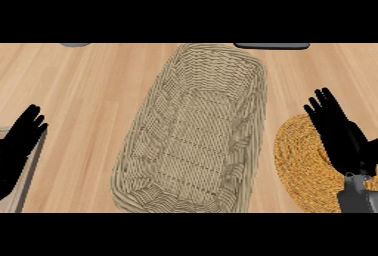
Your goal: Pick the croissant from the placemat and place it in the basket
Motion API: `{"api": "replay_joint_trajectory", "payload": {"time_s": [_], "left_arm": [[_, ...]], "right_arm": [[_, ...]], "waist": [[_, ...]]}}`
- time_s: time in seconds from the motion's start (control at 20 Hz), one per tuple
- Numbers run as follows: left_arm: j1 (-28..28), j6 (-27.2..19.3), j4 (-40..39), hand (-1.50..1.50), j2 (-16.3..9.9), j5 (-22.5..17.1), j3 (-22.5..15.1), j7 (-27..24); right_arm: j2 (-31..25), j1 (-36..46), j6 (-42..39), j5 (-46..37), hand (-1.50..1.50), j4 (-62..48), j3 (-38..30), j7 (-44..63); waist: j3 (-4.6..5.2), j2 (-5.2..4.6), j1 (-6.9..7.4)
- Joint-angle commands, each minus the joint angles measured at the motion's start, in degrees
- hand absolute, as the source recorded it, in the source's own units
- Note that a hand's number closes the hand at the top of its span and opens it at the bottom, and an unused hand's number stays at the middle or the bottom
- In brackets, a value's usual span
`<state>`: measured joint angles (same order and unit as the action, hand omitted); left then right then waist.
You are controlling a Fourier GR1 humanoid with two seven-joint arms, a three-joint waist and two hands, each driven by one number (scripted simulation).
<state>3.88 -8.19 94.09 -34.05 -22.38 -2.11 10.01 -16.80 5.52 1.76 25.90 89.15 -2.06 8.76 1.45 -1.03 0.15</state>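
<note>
A long woven basket (pixel 193 130) lies mid-counter on the wooden counter (pixel 88 85), its long axis running from near to far and leaning slightly right at the far end. Just right of it lies a round golden woven placemat (pixel 299 160), partly covered by the right hand (pixel 339 132), fingers straight and released. No croissant shows; the hand may hide it. The left hand (pixel 18 145) rests open at the left edge. Two dark objects (pixel 272 45) peek in at the far edge.
</note>
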Motion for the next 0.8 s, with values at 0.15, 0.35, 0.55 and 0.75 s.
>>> {"api": "replay_joint_trajectory", "payload": {"time_s": [0.15, 0.35, 0.55, 0.75], "left_arm": [[-4.9, 1.61, 2.63, 0.0, 0.91, 4.56, -2.73, -6.4], [-8.35, 5.13, 1.89, 0.0, 3.47, 6.53, -7.98, -10.31], [-11.73, 4.64, -0.01, 0.0, 5.57, 10.47, -11.04, -11.8], [-12.83, 4.62, -0.3, 0.0, 7.15, 10.57, -12.22, -10.49]], "right_arm": [[-8.8, -4.28, 10.85, -9.0, 1.5, -1.9, -11.03, -2.71], [-10.05, -3.58, 13.72, -20.34, 1.5, -1.87, -8.58, -16.37], [-1.85, 4.29, 30.48, -32.46, -1.5, -12.81, -3.38, -16.36], [-4.33, 7.53, 40.89, -44.42, -1.5, -16.2, -1.09, -1.09]], "waist": [[-1.34, 1.01, -3.48], [-1.43, 0.55, -2.03], [-1.43, 0.09, 1.04], [-1.22, 0.53, 0.83]]}}
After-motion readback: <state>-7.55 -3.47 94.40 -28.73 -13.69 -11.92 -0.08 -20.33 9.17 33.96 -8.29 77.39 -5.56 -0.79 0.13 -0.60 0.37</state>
